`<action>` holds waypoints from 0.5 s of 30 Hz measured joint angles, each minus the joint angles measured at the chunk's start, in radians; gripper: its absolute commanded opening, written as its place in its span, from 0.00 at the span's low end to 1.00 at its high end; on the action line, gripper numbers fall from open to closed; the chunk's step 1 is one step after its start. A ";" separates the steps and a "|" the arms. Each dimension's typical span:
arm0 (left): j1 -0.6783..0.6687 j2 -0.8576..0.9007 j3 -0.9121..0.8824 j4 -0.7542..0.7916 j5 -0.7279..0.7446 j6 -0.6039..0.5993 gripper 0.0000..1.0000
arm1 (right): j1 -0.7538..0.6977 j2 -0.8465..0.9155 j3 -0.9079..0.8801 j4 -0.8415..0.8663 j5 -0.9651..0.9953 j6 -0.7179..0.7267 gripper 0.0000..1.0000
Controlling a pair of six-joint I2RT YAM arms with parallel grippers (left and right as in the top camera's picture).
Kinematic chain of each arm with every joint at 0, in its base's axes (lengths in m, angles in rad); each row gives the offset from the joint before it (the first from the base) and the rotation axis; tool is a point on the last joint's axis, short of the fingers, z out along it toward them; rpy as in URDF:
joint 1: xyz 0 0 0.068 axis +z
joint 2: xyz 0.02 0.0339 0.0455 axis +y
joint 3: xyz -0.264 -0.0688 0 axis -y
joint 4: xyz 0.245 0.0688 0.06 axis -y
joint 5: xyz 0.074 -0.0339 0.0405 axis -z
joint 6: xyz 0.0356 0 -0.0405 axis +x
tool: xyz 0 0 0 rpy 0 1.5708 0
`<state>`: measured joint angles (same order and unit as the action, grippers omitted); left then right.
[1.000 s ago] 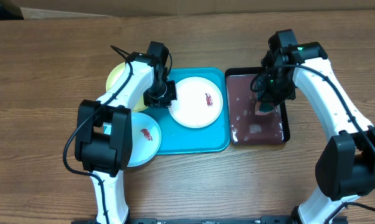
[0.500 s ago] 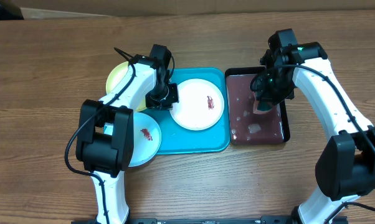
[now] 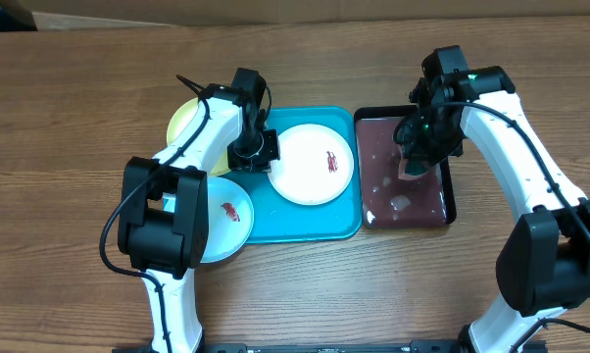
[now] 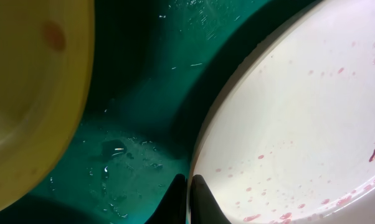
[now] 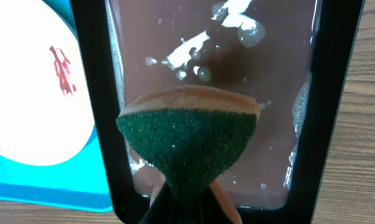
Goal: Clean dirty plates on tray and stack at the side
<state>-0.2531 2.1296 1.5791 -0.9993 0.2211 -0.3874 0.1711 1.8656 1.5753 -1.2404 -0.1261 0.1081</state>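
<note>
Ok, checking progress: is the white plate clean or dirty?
Dirty: the white plate carries a red smear and scattered red specks.

White left arm [image 3: 202,147] and right arm [image 3: 516,127], black joints, black left tool [image 3: 266,155], loose black cables, green wrist light

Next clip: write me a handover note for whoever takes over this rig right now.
The left gripper pinches the white plate by its left rim, on the blue tray.
The right gripper is shut on a sponge over the black tray of reddish water.
The yellow plate and pale blue plate overhang the blue tray's left edge.
Done: nothing looks cleaned or stacked; white and blue show red smears, yellow a spot.
Left: scrub all three, then stack them at the side.
</note>
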 measured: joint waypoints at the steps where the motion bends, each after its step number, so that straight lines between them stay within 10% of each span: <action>1: 0.000 0.000 0.000 0.001 0.000 0.000 0.04 | 0.000 0.000 0.000 0.002 0.000 -0.001 0.04; 15: -0.002 0.000 0.000 -0.002 0.007 0.000 0.04 | 0.016 -0.004 -0.167 0.152 -0.001 0.000 0.04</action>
<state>-0.2546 2.1296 1.5791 -1.0016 0.2283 -0.3874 0.1871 1.8614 1.4082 -1.0885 -0.1268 0.1078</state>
